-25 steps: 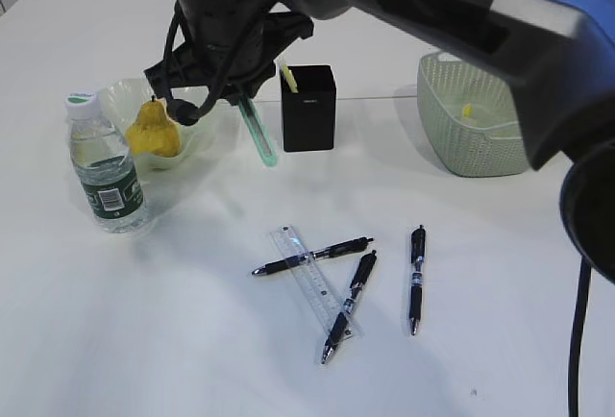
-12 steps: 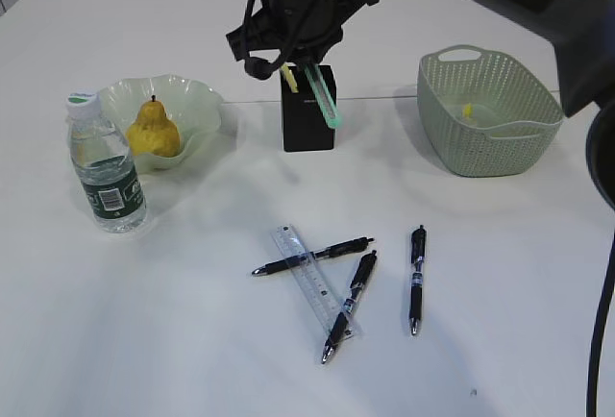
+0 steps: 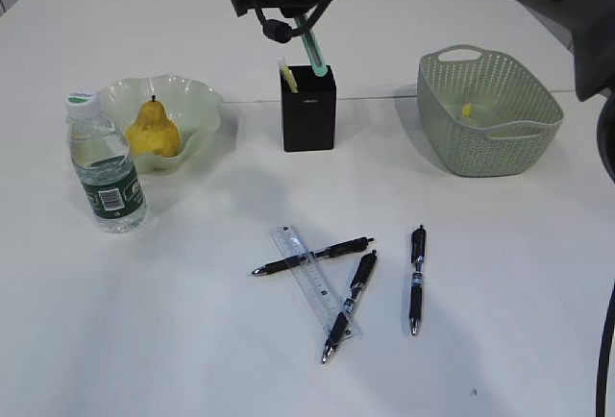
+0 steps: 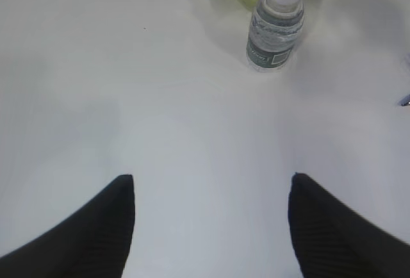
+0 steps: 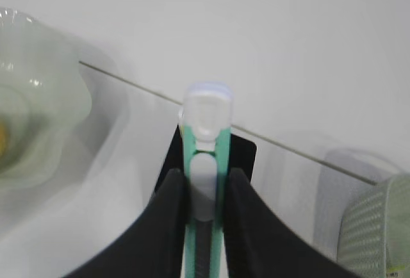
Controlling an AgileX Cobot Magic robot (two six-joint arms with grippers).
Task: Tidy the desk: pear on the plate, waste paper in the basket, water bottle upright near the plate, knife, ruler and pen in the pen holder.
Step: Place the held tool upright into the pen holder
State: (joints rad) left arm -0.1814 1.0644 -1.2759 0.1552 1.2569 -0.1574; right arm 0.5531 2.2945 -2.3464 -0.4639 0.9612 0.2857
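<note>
My right gripper (image 3: 306,25) (image 5: 205,177) is shut on a green utility knife (image 3: 312,48) (image 5: 206,163), its lower end at the mouth of the black pen holder (image 3: 308,110) (image 5: 243,156). A yellow item stands in the holder. The pear (image 3: 154,129) lies on the pale green plate (image 3: 197,102). The water bottle (image 3: 106,169) (image 4: 275,22) stands upright by the plate. A clear ruler (image 3: 309,281) and three black pens (image 3: 312,256) (image 3: 350,304) (image 3: 416,278) lie on the table. My left gripper (image 4: 211,185) is open and empty over bare table.
The green mesh basket (image 3: 485,119) stands at the right with a small yellow scrap inside. The dark right arm crosses the top of the exterior view. The table is white.
My right gripper carried the knife from left of the pen holder, to the right and up, and now holds it steeper, over the holder's mouth. Everything on the table stayed put.
</note>
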